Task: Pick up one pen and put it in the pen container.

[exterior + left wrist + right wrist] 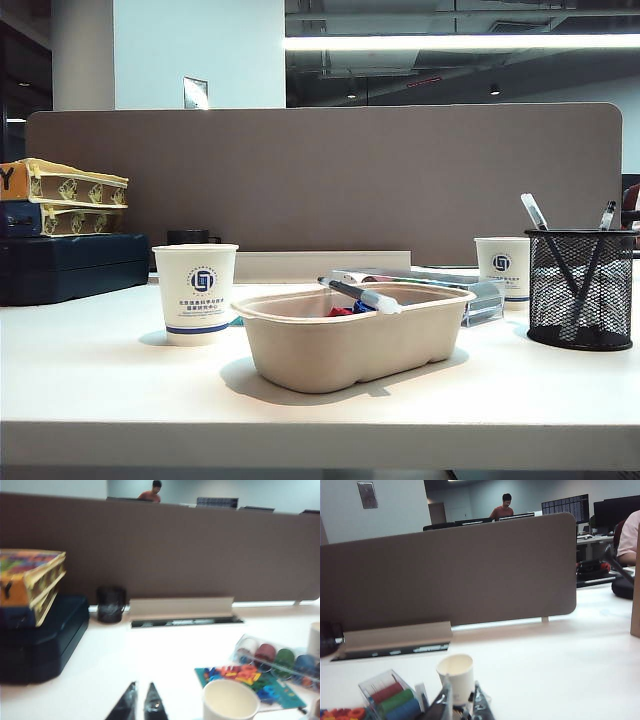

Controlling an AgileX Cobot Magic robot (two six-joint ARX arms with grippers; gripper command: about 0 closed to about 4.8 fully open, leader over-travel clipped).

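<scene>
Beige tray [300,350] carries the pen [362,294] across its rim, mesh pen container [580,290] well right; left gripper [141,706] and right gripper [461,705], both slightly parted and empty, hang back: approach from above, pinch barrel mid-length.

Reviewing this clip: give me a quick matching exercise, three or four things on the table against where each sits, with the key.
Things:
1. pen
2. pen container
3. left paper cup
4. stacked boxes

Places:
A. far left, on a dark case
B. lying across the beige tray's rim
C. right edge of the table, pens already in it
D. just left of the tray

Pairs: 1-B, 2-C, 3-D, 4-A
</scene>
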